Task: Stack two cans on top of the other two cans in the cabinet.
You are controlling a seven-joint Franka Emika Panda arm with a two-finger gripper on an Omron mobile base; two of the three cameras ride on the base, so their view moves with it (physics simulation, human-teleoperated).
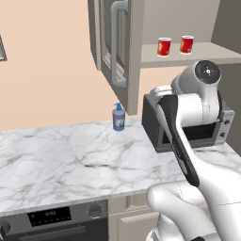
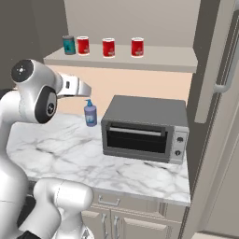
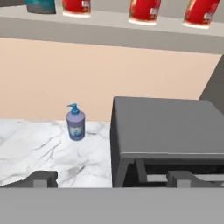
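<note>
Across the top of the right base view the cabinet shelf (image 2: 163, 58) runs as a flat grey-beige slab, its front edge open, with bare shelf to the right of the last can. Three red cans (image 2: 108, 47) stand upright on it in a row, long axes vertical, each apart from its neighbour; they are smooth cylinders with a pale label. A teal can (image 2: 69, 45) stands just left of the leftmost red one, near the shelf's left end. In the left base view the panelled cabinet door (image 1: 115, 52) hangs open at upper centre, its long vertical bar handle facing the camera, and two red cans show on the shelf to its right.

Below the shelf sits a dark grey box-shaped toaster oven (image 2: 144, 128) on the white veined marble counter (image 2: 60, 149), with a blue soap bottle (image 2: 90, 113) just to its left and open counter in front.

In the hand view the gripper (image 3: 111, 179) stands wide with nothing between its dark fingertips (image 3: 43, 178), low in the frame above the oven's top, well below the shelf.
</note>
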